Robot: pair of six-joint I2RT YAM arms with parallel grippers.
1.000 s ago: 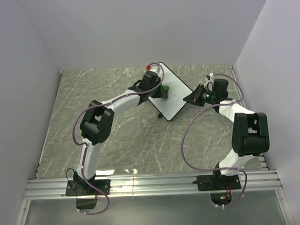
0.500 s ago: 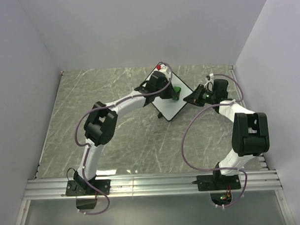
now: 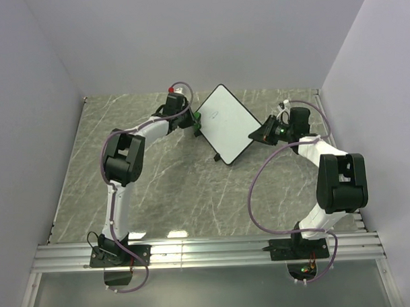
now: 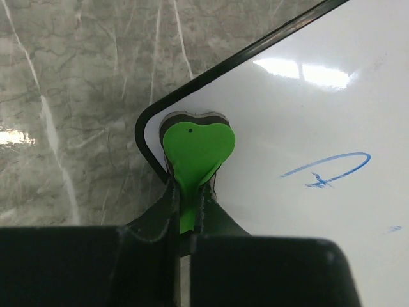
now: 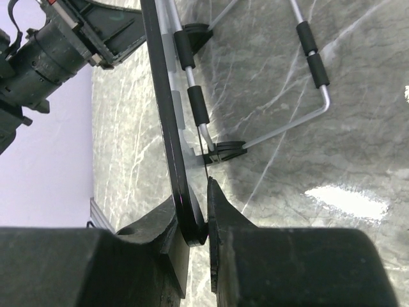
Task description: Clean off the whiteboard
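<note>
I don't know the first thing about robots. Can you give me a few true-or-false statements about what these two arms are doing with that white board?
1. The left gripper pinches a green eraser shaped like a heart. True.
2. The green eraser rests at the middle of the whiteboard. False: it sits at a rounded corner.
3. The whiteboard is blank. False: a blue scribble shows on it.
4. The right gripper clamps the whiteboard's edge. True.

The green eraser's (image 4: 195, 147) stem is hidden between the left gripper's (image 4: 187, 195) fingers. The whiteboard (image 4: 307, 96) runs off that view's right edge.
</note>
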